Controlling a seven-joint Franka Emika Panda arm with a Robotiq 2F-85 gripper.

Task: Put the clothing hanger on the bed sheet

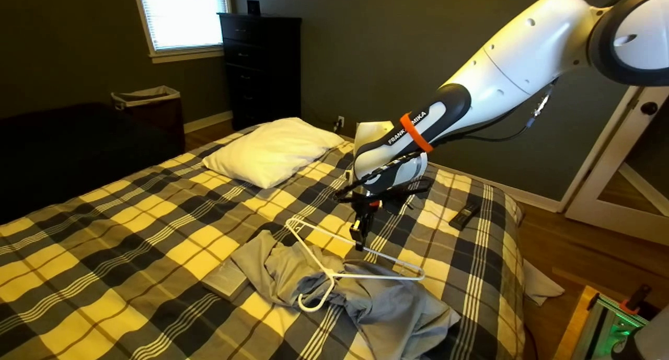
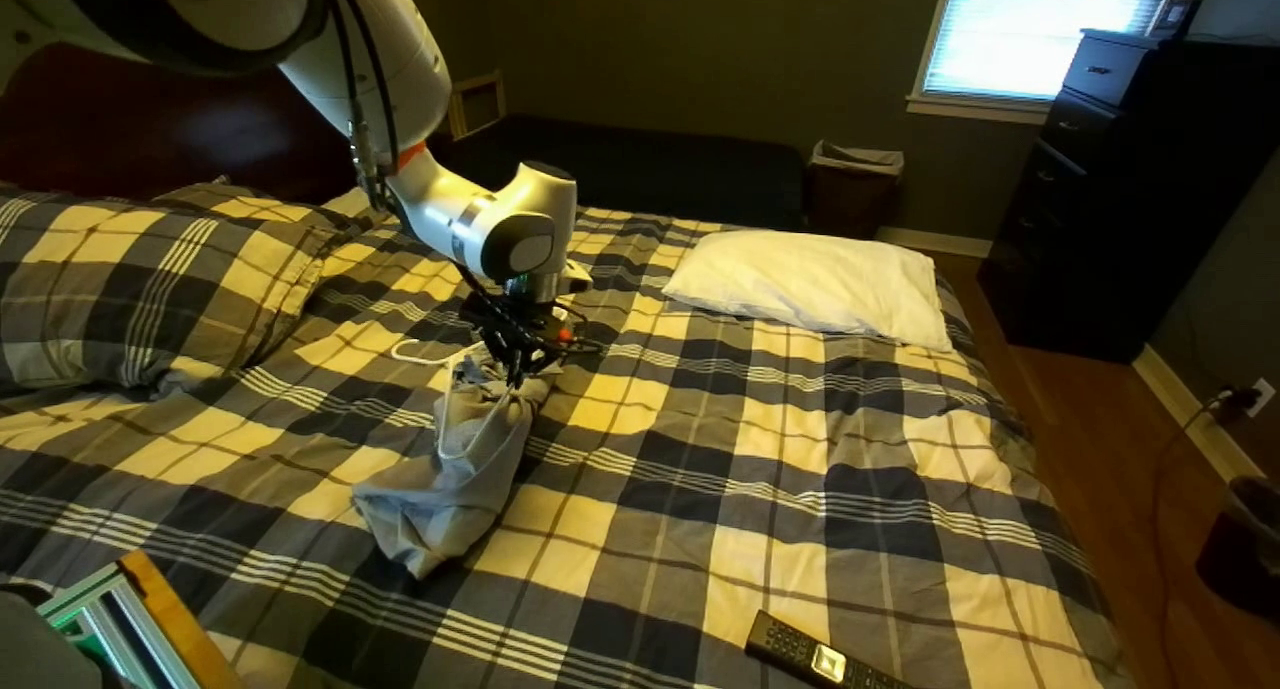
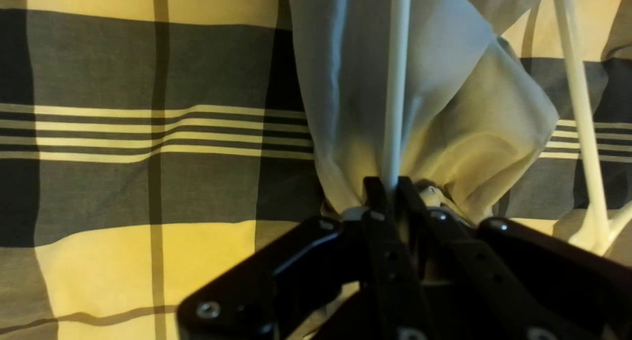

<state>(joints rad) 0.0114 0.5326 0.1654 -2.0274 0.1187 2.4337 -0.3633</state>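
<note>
One hanger (image 1: 366,276) over grey cloth (image 1: 402,310) | our tool (image 3: 390,184) pinched closed on its long bar (image 3: 396,83) | we judge: thin bar may swivel, or hook (image 1: 310,310) snag cloth and drag it along the bed sheet (image 1: 157,255)

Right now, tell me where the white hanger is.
In an exterior view, the white hanger is below centre, over the crumpled grey cloth and left of the black remote, its long bar in the claw.

About the hanger (image 1: 360,276) between my fingers (image 1: 359,244), in an exterior view: on the bed sheet (image 1: 157,255), pillow (image 1: 274,152) at eleven o'clock, remote (image 1: 465,215) at two, boxy object (image 1: 226,280) at nine; beneath the hanger, cloth (image 1: 366,297).
</note>
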